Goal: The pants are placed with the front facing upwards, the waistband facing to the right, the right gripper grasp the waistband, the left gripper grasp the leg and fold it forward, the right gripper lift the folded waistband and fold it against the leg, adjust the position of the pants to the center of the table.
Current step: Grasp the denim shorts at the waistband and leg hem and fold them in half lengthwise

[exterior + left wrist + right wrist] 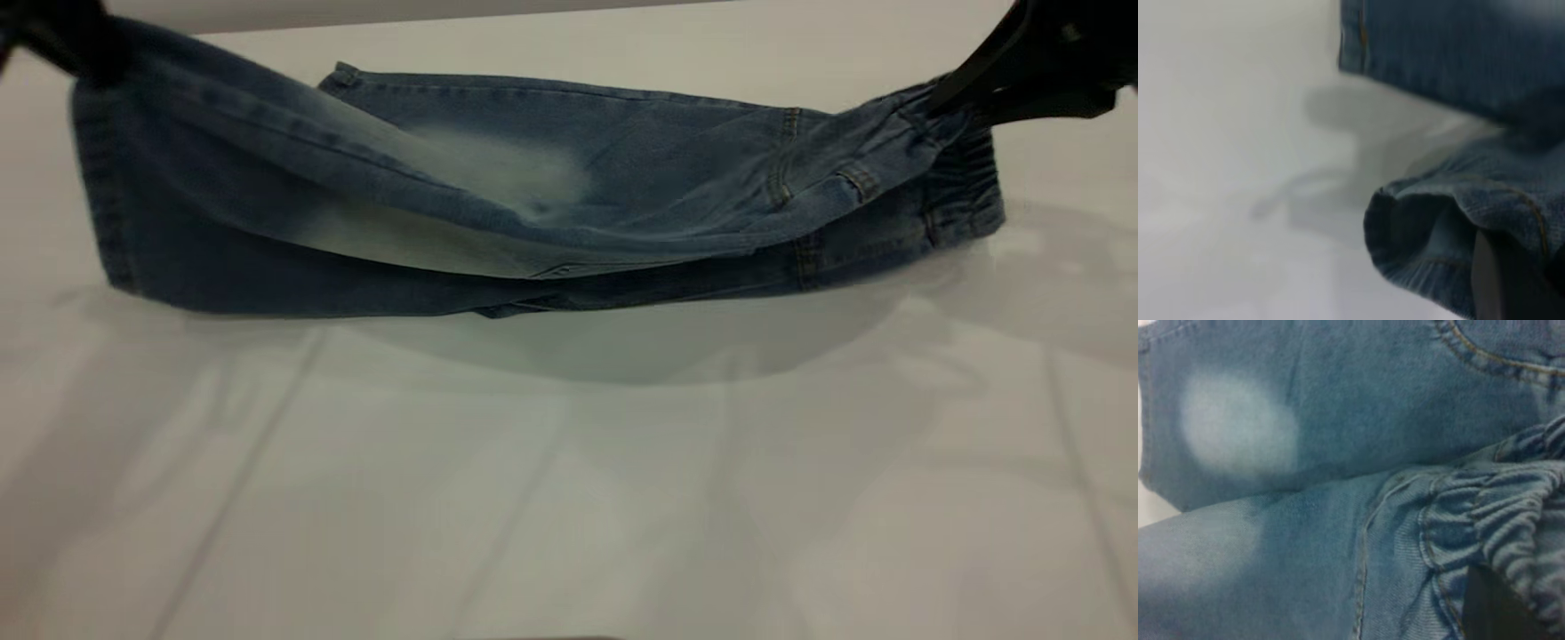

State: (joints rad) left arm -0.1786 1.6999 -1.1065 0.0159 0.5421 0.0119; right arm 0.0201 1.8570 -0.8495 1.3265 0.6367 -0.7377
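Denim pants (533, 196) slung mid-air across the table (569, 498): leg hem pinched by left gripper (62, 40) at ten o'clock, waistband (965, 182) clamped by right gripper (942, 98) at two o'clock.

light: soft, even | shadow: under pants (533, 204) on table (569, 498) | blur: wrist views, esp. left

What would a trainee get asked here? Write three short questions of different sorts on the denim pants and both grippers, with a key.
1. True or false: the blue denim pants lie fully flat on the white table.
2. Which black claw holds the ruffled elastic waistband?
3. Choose: the left gripper holds (a) the leg end, (b) nothing.

Key: 1 false, both ends are raised. 2 the right gripper. 3 a.
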